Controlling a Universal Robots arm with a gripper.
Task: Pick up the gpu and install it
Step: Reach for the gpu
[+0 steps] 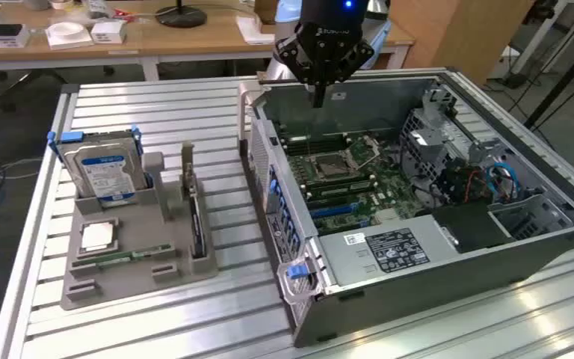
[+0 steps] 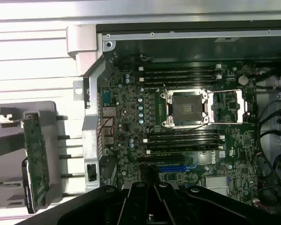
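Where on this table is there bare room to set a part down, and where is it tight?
Bare slats beyond the tray, and a strip along the near edge before tray and case. The gap between tray and case is narrow. Crowded: the tray, holding drive and gpu, and the case's inside, below the tool.

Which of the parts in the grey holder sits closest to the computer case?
The gpu, the thin dark card standing on edge on the side toward the computer case. The blue-labelled hard drive and the flat silver chip sit farther off.
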